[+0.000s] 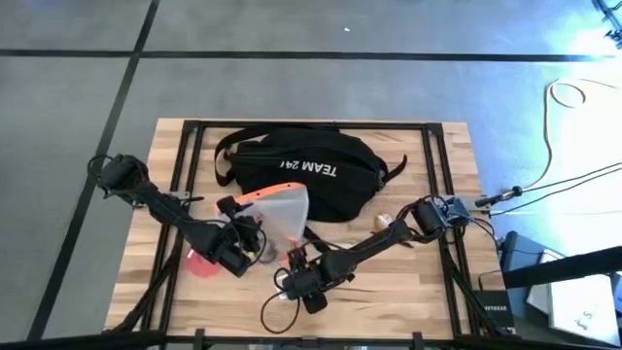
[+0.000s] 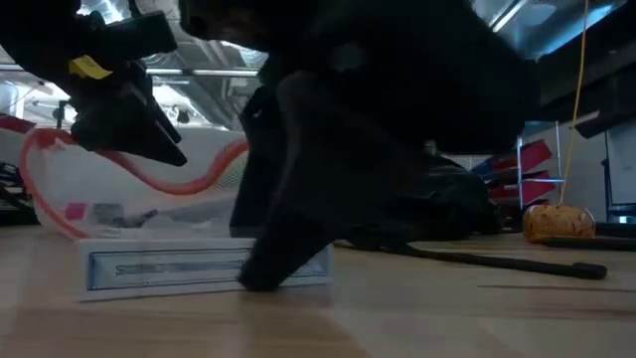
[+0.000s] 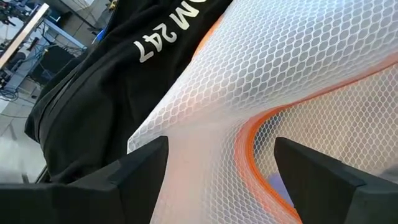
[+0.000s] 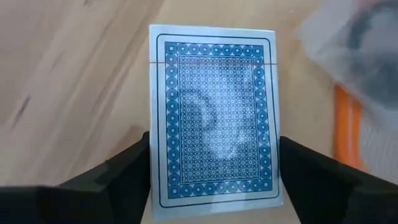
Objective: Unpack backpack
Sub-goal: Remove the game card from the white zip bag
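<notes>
Straddling the blue patterned card box (image 4: 211, 118) flat on the wooden table (image 1: 428, 292), my right gripper (image 4: 211, 186) is spread, not yet clenched. My left gripper (image 3: 217, 180), released, faces the white mesh pouch with orange trim (image 3: 280, 93). Centre of the high view: the black fabric backpack (image 1: 321, 175), pouch against it.

A blue-patterned card box (image 4: 211, 115) lies flat beside an orange-trimmed mesh pouch (image 1: 277, 209).

A small part of the backpack (image 1: 311, 180) is covered by the mesh pouch (image 1: 277, 209) in front of it. Beside the pouch, a red object (image 1: 199, 264) is partly hidden under the left arm and cannot be identified.
</notes>
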### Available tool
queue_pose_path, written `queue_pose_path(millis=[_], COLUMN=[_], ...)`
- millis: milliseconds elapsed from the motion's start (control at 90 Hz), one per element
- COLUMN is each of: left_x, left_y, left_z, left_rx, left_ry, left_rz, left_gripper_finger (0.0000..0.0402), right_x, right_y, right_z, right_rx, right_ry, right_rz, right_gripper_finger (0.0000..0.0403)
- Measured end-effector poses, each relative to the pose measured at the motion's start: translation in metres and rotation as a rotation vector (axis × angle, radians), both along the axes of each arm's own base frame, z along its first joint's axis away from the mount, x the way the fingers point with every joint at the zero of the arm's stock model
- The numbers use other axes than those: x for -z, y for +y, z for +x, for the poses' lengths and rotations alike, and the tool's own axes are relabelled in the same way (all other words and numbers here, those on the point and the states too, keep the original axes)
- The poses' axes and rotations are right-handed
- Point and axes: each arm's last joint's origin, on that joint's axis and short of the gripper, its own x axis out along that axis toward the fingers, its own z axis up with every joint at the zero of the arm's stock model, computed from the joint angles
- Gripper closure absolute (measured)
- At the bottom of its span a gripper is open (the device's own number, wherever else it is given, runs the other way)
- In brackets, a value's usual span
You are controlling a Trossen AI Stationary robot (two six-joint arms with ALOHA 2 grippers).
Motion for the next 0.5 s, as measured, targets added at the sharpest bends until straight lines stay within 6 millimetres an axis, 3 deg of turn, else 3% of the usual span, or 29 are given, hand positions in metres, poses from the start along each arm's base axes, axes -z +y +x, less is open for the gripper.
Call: queue_pose_path(millis=[244, 500], left_x=[0.000, 0.000], left_y=[0.000, 0.000], left_z=[0.000, 0.000], left_rx=[0.000, 0.000], left_ry=[0.001, 0.001], left_rz=[-0.002, -0.003], left_gripper_finger=[0.0121, 0.0121], right_x=[-0.001, -0.013], right_y=[0.001, 0.020], right_z=[-0.014, -0.043], right_rx=[0.074, 0.118], right_ry=[0.120, 0.232], right_rz=[-0.004, -0.025], right_gripper_finger=[0.0105, 0.0112])
